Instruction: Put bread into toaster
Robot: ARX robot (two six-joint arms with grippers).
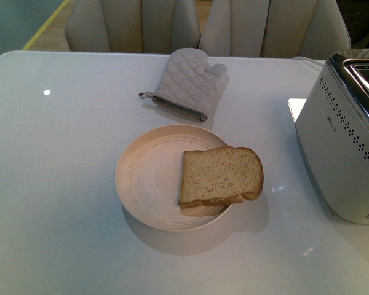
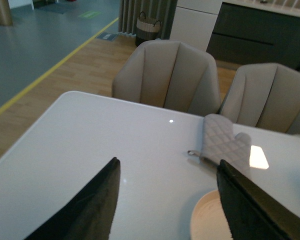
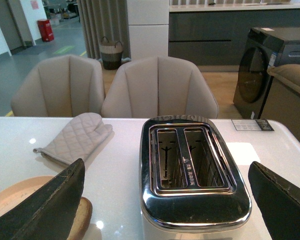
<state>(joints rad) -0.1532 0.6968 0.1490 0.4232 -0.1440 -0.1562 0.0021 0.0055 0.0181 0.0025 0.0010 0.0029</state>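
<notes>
A slice of light-brown bread [image 1: 220,176] lies flat on the right side of a round cream plate [image 1: 149,178] in the middle of the table, its rounded end hanging over the rim. The white toaster [image 1: 343,160] with chrome top stands at the right edge; its two slots [image 3: 189,159] are empty. My right gripper [image 3: 167,187] hovers open above the toaster, and a crust edge of the bread [image 3: 82,217] shows beside one finger. My left gripper [image 2: 169,172] is open over bare table, with the plate rim [image 2: 205,220] near one finger. Neither arm shows in the front view.
A quilted grey oven mitt [image 1: 186,83] lies behind the plate. Two beige chairs [image 1: 203,24] stand at the table's far edge. The table surface [image 1: 55,184] is white and glossy.
</notes>
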